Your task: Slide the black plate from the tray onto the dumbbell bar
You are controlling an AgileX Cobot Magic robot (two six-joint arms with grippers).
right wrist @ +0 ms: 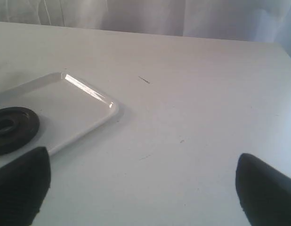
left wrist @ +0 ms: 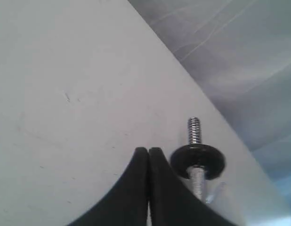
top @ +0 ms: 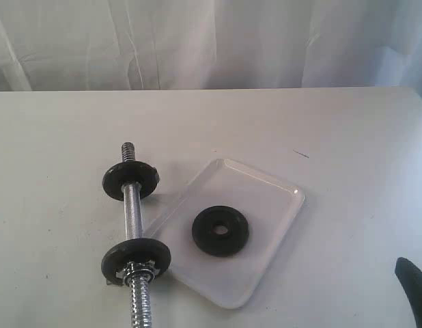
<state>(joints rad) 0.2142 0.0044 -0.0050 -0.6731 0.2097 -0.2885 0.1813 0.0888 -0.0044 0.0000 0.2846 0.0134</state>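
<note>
On tray (top: 269,198), black plate (top: 209,232) flat, beside dumbbell bar (top: 134,212)

The left tool (left wrist: 149,150), jaws pressed together, is held up above the table, short of the dumbbell bar (left wrist: 194,130).

Left gripper (left wrist: 148,150): two black fingers pressed flat together, tips meeting with no gap. Right gripper (right wrist: 141,160): black fingers (right wrist: 23,183) spread wide apart; one dark fingertip (top: 410,283) shows at the exterior view's lower right edge.

White table (top: 334,123); pale creased curtain (top: 211,41) behind; soft light.
</note>
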